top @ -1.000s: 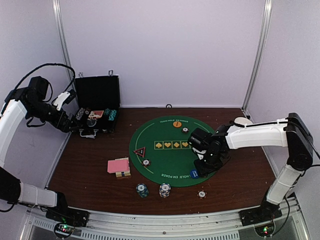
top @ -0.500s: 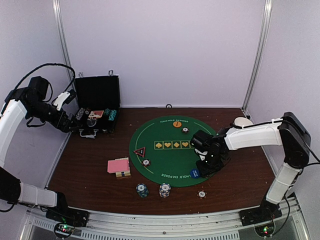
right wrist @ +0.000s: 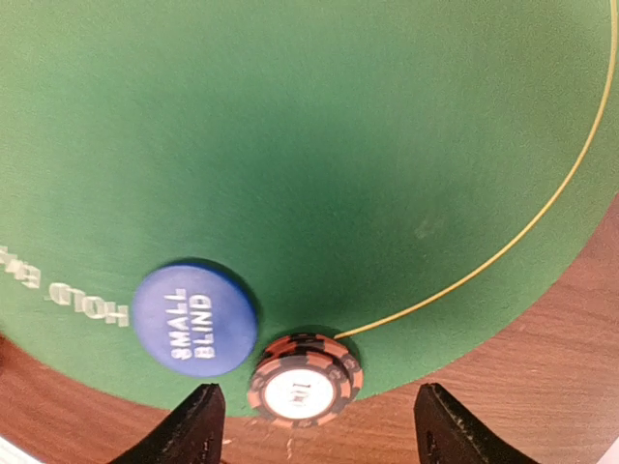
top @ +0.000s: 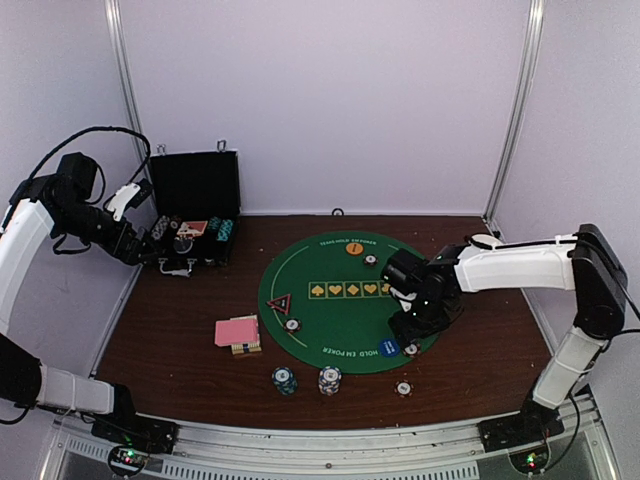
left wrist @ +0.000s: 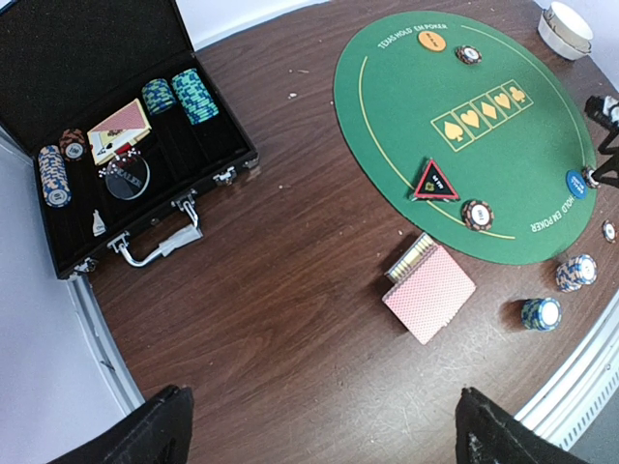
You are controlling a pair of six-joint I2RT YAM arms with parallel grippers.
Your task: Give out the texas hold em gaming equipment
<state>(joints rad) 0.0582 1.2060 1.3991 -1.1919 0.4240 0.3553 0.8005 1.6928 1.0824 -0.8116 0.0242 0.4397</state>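
My right gripper (right wrist: 319,435) hangs open low over the near right edge of the green mat (right wrist: 319,126). A red stripe-edged chip (right wrist: 304,379) lies flat between its fingers, free of both. Beside it sits the blue disc (right wrist: 195,318) marked SMALL BLIND. My left gripper (left wrist: 324,440) is open and empty, high above bare wood near the case. The pink-backed cards (left wrist: 429,291) lie left of the mat. On the mat are the triangle marker (left wrist: 436,180), a chip (left wrist: 477,214), the orange disc (left wrist: 433,40) and another chip (left wrist: 469,55). Two chip stacks (top: 284,379) (top: 329,380) stand at the front.
The open black case (left wrist: 116,126) at the back left holds chip stacks and cards. A single chip (top: 403,389) lies on the wood near the front edge. A white round object (left wrist: 565,29) sits at the back right. White walls close in on three sides.
My right gripper has opened and let go of the red chip, which now lies on the mat's edge beside the blue disc. The left arm has not moved.
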